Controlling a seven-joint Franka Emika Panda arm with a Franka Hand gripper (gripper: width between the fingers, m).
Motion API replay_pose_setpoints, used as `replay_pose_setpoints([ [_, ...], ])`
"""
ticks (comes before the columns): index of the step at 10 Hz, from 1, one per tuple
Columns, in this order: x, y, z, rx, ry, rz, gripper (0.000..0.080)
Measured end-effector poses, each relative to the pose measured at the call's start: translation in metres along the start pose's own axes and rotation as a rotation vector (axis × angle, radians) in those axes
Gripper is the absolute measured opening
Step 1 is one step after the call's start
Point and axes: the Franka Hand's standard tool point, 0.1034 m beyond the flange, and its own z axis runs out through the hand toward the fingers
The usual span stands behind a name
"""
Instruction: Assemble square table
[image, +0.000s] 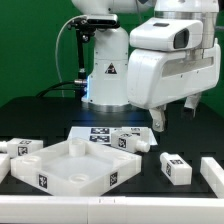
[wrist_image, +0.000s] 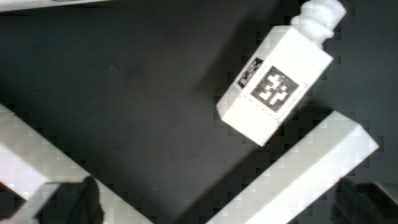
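The gripper (image: 175, 114) hangs above the black table (image: 190, 140) with its jaws apart and nothing between them. In the exterior view the square tabletop (image: 70, 168) lies rim up on the table, at about 8 o'clock from the gripper and well apart from it. The marker board (image: 100, 133) lies flat at the tabletop's 1 o'clock. One leg (image: 131, 143) lies at the tabletop's 2 o'clock, just beside its rim. A second leg (image: 176, 168) lies at its 3 o'clock and at the gripper's 6 o'clock. One more leg lies at its 10 o'clock. A white piece (image: 212, 172) is cut off by the exterior view's right edge, and I cannot tell what it is.

Only the wrist view shows detail: a tagged leg (wrist_image: 272, 88) lies on its side on the black surface, with a threaded end (wrist_image: 317, 16). It lies near a white bar (wrist_image: 306, 168), but whether the two touch is unclear. The dark fingertips (wrist_image: 57, 205) show at the frame's edge, clear of that leg. Only the exterior view shows the robot base (image: 105, 70), the tabletop's whole outline and the marker board.
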Motion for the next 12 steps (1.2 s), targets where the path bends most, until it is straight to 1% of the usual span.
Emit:
replay_pose_setpoints([
  [4, 0.0, 0.001, -0.001, 0.003, -0.004, 0.0, 0.0649],
  [5, 0.001, 0.0, 0.001, -0.004, 0.002, 0.015, 0.0649],
  [6, -0.001, -0.008, 0.01, -0.011, 0.016, 0.055, 0.0649],
  [7, -0.005, -0.014, 0.018, -0.008, 0.015, 0.097, 0.0649],
  [8, -0.004, -0.019, 0.026, -0.015, 0.034, 0.147, 0.0649],
  [9, -0.003, -0.024, 0.039, -0.028, 0.07, 0.165, 0.0649],
  [10, -0.008, -0.028, 0.049, -0.027, 0.076, 0.166, 0.0649],
  [12, -0.007, -0.027, 0.046, -0.026, 0.072, 0.166, 0.0649],
])
